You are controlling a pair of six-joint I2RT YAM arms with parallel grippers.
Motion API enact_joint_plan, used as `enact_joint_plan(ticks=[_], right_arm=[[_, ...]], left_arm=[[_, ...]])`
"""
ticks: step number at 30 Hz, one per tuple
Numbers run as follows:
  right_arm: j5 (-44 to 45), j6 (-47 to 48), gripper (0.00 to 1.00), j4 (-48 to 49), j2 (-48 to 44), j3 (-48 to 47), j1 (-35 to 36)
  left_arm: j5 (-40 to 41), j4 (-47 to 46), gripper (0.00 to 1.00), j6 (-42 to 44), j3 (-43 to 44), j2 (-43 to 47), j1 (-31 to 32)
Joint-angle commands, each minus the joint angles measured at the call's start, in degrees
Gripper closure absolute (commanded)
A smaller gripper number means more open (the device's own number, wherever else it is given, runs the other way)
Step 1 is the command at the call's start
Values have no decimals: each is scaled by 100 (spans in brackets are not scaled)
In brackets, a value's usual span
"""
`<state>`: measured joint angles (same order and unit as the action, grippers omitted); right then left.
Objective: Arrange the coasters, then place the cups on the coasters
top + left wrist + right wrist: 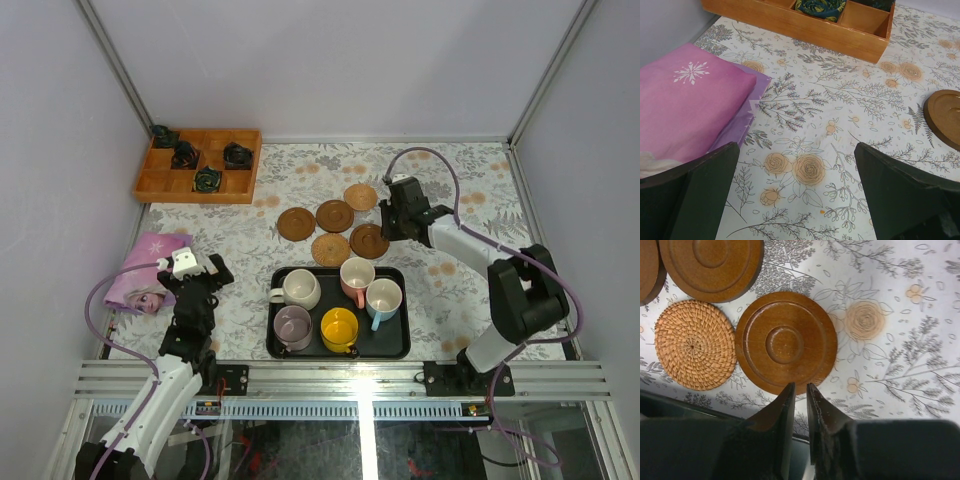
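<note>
Several round coasters lie in a cluster behind the tray: dark wooden ones (295,223), (335,215), (360,196), (368,240) and two paler woven ones (330,249). My right gripper (393,228) hovers at the right-hand wooden coaster (785,340). Its fingertips (791,390) sit at the coaster's near rim, a thin slit apart, with nothing between them (800,388). One woven coaster (695,345) lies just left of it. The cups stand in the black tray (402,345): cream (298,288), pink-handled (356,277), blue-handled (383,298), lilac (292,325), yellow (339,328). My left gripper (215,272) (795,185) is wide open over bare tablecloth.
A wooden compartment box (198,165) (805,25) with dark items stands at the back left. A pink folded cloth (150,270) (690,100) lies beside my left gripper. One coaster edge (945,117) shows at the right of the left wrist view. White walls enclose the table.
</note>
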<state>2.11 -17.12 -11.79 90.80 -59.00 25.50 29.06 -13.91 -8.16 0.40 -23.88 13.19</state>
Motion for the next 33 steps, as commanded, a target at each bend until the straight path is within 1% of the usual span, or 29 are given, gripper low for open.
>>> enact_joint_plan(ticks=[1, 5, 10, 17, 21, 24, 28, 33], right_arm=[[-486, -83, 81, 41, 352, -505, 46], [-607, -165, 84, 54, 772, -624, 49], [-657, -212, 87, 88, 1084, -739, 46], [-781, -272, 91, -158, 1644, -1056, 44], [-133, -415, 95, -504, 1797, -1176, 26], [429, -496, 96, -901, 1933, -1282, -95], [743, -761, 96, -1206, 2018, -1234, -549], [977, -832, 95, -1183, 1872, -1033, -1090]], left_arm=[[159, -331, 0, -54, -214, 19, 26], [161, -336, 0, -49, -216, 17, 26], [163, -334, 0, -53, -215, 15, 26], [162, -331, 0, -54, -214, 15, 24], [161, -332, 0, -54, -213, 13, 21], [157, -332, 0, -54, -215, 15, 25], [158, -331, 0, -54, -216, 18, 21], [161, -331, 0, -54, -211, 16, 25]])
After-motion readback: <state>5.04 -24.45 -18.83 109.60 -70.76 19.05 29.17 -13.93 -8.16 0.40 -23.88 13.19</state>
